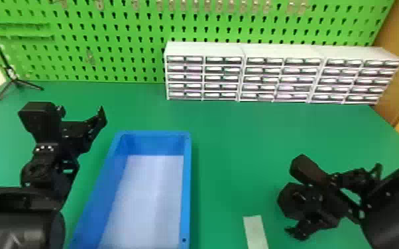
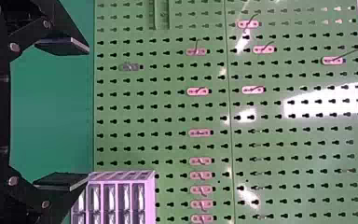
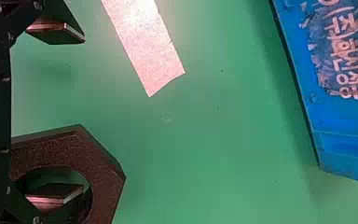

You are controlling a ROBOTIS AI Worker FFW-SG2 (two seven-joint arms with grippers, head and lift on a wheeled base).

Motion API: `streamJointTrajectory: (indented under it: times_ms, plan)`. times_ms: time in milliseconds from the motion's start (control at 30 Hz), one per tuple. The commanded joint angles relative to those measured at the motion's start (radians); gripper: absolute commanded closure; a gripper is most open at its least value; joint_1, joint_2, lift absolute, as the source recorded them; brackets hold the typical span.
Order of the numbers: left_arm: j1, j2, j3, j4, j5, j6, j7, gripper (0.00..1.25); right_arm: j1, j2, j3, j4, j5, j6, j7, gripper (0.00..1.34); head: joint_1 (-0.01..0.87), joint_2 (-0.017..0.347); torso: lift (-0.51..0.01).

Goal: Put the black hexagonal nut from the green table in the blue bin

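Black hexagonal nut (image 3: 106, 165), right at the jaws of my right gripper (image 3: 83, 112); jaws wide apart, nothing clamped. One finger shows at the nut's hole, inside or just above, can't tell. Other finger sits outside the ring, so the wall probably gets pinched between them: sensible, since the whole nut looks too broad for a straddle. Blue bin (image 1: 186, 185) is well to the left of these jaws, handy for the drop; pale strip (image 3: 144, 46) lies between, on the green surface (image 3: 214, 140). Left gripper (image 2: 87, 114) waits past the bin, jaws apart, empty, likely unneeded.
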Motion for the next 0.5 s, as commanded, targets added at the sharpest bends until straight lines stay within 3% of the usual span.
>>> streamJointTrajectory:
  times_ms: [0,233,367,467]
  plan:
    - [0.001,0.000,0.001,0.000,0.001,-0.001,0.000,0.30,-0.003,0.007,0.006,0.016,0.005,-0.001,0.002,0.18,0.683,0.028,-0.096]
    - [0.004,0.000,0.006,-0.002,0.003,-0.004,0.000,0.30,-0.007,0.006,0.007,0.021,0.005,-0.001,0.005,0.28,0.683,0.028,-0.096]
    - [0.004,0.000,0.007,-0.002,0.003,-0.004,0.000,0.30,-0.009,0.003,0.003,0.021,0.002,-0.001,0.005,0.57,0.683,0.028,-0.096]
    - [0.004,0.000,0.006,-0.002,0.003,-0.004,0.000,0.30,-0.009,0.001,-0.002,0.019,0.001,-0.001,0.005,0.69,0.683,0.028,-0.096]
